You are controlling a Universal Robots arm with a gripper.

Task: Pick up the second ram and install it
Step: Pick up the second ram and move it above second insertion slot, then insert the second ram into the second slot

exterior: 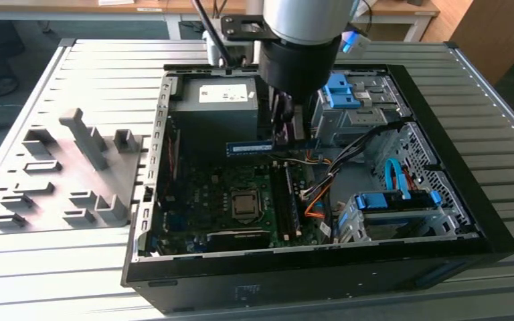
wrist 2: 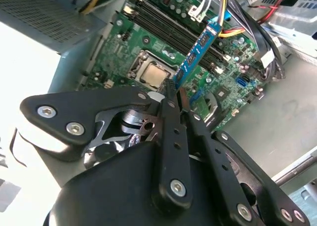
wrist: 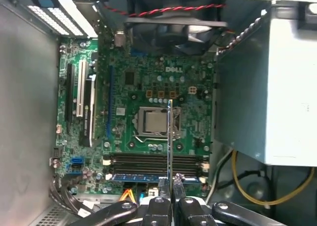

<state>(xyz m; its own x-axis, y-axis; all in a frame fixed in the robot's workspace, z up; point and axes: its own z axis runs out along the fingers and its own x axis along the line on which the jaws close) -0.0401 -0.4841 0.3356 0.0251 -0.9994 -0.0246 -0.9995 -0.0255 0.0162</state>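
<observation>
Pincer: the black metal gripper (wrist 2: 174, 88) on the silver-and-black robot arm (exterior: 304, 33) is clenched on the second ram (wrist 2: 198, 48), a thin flat green-blue memory stick with a blue label. Both fingers (wrist 2: 169, 127) pinch it partway along its length, with no gap showing.

Task's thing: the second ram sticks out on both sides of the fingertips, up in the air, touching nothing but the gripper.

Where that is: in the exterior view the second ram (exterior: 249, 147) hangs roughly level above the green motherboard (exterior: 195, 194). It's on the far side of the square silver CPU socket (exterior: 241, 202), between the socket and the grey metal power supply box (exterior: 212, 100).

Edge-on look: in the first wrist view the second ram (wrist: 170, 132) is just a thin line crossing one edge of the CPU socket (wrist: 153, 122).

Slots: the long black memory slots (wrist: 153, 162) run side by side just beside the CPU socket.

Other stick: another blue-labelled memory stick (wrist: 143, 177) looks seated in the slot furthest from the CPU socket, though I wouldn't swear it's pushed fully down.

Case: the black tower PC case (exterior: 328, 264) lies on its side with the panel off, on a grey slatted metal table (exterior: 78, 281).

Off to the side: a grey moulded parts holder (exterior: 61, 180) sits on the table outside the case, well apart from the CPU socket, on the exterior view's left.
</observation>
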